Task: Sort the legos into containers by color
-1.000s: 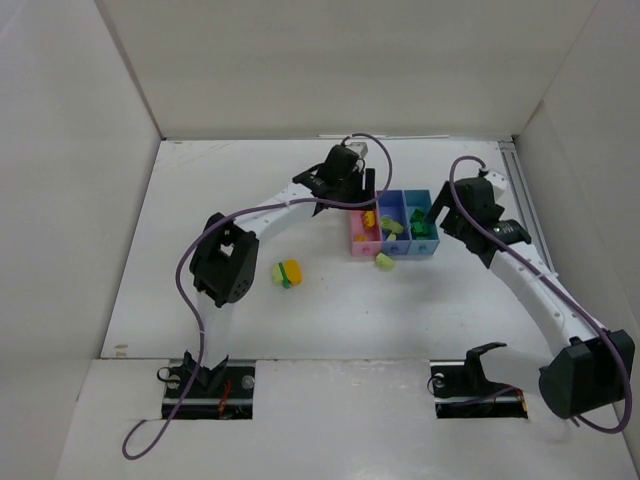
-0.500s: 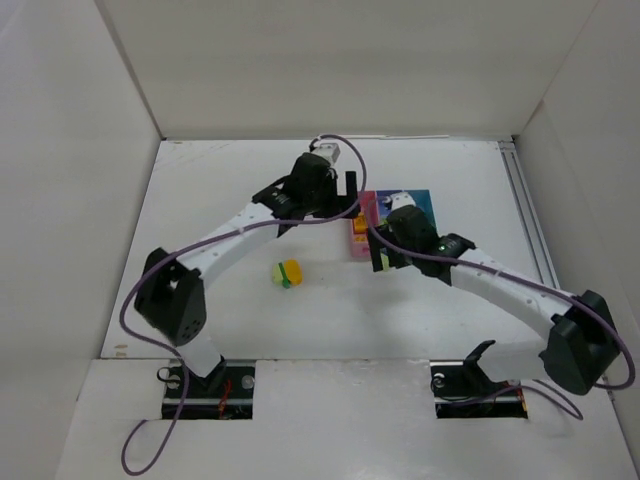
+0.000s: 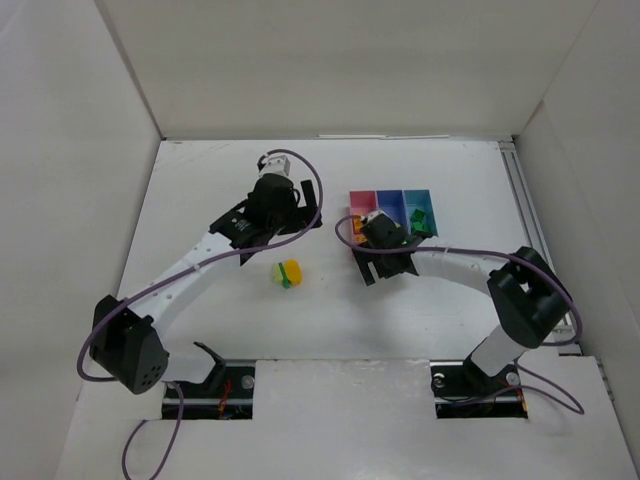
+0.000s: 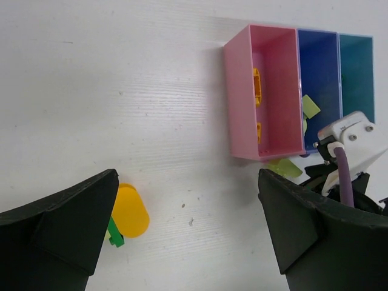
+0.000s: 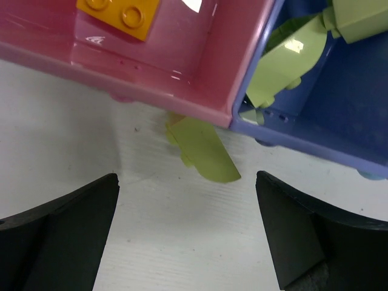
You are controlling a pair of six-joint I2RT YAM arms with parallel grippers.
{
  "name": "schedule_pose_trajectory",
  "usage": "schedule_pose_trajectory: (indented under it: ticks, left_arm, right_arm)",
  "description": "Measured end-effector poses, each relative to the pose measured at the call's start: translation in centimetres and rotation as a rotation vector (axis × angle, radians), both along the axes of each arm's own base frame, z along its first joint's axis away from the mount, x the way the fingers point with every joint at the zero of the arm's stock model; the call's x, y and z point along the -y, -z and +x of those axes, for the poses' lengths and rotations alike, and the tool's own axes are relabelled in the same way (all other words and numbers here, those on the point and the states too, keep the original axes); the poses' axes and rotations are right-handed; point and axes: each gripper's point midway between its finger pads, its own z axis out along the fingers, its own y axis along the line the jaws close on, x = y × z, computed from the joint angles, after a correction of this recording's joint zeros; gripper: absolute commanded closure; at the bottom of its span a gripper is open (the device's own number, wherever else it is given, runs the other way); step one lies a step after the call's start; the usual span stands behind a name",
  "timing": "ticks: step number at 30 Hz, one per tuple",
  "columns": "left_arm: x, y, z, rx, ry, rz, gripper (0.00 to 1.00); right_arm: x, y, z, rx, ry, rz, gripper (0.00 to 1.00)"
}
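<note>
Three joined containers, pink, blue-purple and light blue, stand right of centre. Orange legos lie in the pink bin, pale yellow-green ones in the blue-purple bin, and dark green ones in the light blue bin. A pale yellow-green lego lies on the table against the bins' near wall. My right gripper is open, straddling the spot just in front of it. A yellow lego with a green piece lies left of the bins, beside my open left gripper.
White walls enclose the table on the left, back and right. A metal rail runs along the right side. The right arm stretches across the table in front of the bins.
My left gripper has drawn back left from the pink bin, towards the yellow lego. My right gripper has swung from the light blue bin to the bins' near left corner.
</note>
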Motion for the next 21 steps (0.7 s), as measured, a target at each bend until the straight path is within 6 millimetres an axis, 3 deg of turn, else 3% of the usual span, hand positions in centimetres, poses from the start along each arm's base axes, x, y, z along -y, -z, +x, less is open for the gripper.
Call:
schedule_pose_trajectory:
  ticks: [2,11,16,17,21]
  left_arm:
    - [-0.4,-0.3,-0.1,0.006,-0.018,-0.002,0.00]
    - [-1.8,-1.2,0.1,0.031,-0.092,-0.002,0.00]
    - [-2.4,-0.8,0.0,0.025,-0.114,0.020,0.00]
    - [-2.5,-0.8,0.0,0.024,-0.119,0.024,0.00]
    - [-2.8,-0.6,0.0,0.019,-0.130,0.037,0.00]
  right_arm:
    - [-0.2,0.0,0.4,0.001,-0.001,-0.001,0.02]
    - [-0.9,-0.3,1.2,0.005,-0.034,0.038,0.24]
    - [-1.4,-0.1,1.1,-0.006,-0.057,0.055,0.42]
    - [-1.5,0.0,1.0,-0.009,-0.060,0.059,0.52]
    - [-1.7,0.3,0.9,-0.021,-0.063,0.066,0.70]
